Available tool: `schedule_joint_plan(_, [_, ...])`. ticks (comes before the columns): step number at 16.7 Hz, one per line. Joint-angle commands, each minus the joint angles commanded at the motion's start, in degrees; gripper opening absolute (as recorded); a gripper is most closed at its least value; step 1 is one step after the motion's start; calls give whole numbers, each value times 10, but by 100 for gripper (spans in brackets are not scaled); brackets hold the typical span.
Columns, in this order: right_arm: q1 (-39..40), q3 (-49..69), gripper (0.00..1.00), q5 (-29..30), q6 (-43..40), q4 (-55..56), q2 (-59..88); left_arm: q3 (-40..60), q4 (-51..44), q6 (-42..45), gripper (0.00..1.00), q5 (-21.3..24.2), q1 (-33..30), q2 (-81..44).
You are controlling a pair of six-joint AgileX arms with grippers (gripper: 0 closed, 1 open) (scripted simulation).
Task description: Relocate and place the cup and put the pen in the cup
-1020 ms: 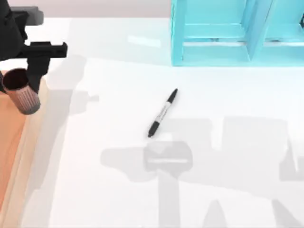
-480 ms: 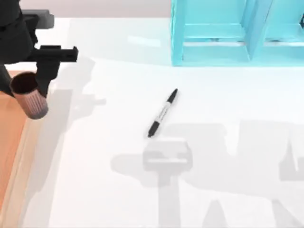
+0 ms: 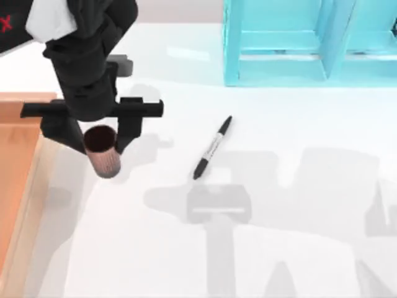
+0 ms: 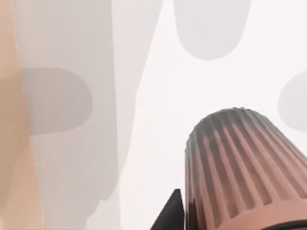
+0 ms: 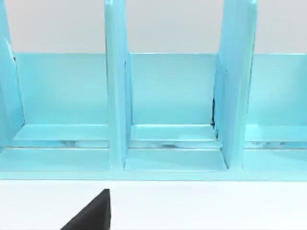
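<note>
Bright, even rendered light; soft grey arm shadows fall across the white table (image 3: 298, 124), with a faint glare patch near the turquoise shelf (image 3: 279, 68).

Simulated tabletop: white table (image 3: 279, 261), turquoise rack (image 3: 298, 43).

One cup (image 3: 105, 151), one pen (image 3: 212, 148), one turquoise rack (image 3: 310, 43) — three of its compartments counted in the right wrist view.

The print on the pen (image 3: 212, 148) was too small to read. The cup's (image 3: 104, 151) rim was partly hidden by the left gripper (image 3: 99, 131), and the blue shelf unit (image 3: 279, 43) was cut off at the far and right edges.
</note>
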State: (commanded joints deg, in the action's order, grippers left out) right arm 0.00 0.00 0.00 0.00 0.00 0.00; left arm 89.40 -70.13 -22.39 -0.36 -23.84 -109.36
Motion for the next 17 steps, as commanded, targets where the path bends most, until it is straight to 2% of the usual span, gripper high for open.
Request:
schedule_joint_plan(5, [0,0,100,0,0,0,0,-4,4,-1,0,0,0,-2])
schedule_joint_plan(11, [0,0,100,0,0,0,0,-71,90,-1,0,0,-1,-16])
schedule_joint_plan(16, [0,0,100,0,0,0,0,-81,101,-1,0,0,-2,-21])
schedule_joint_plan(17, [0,0,100,0,0,0,0,-81,101,-1,8,0,-2,-21])
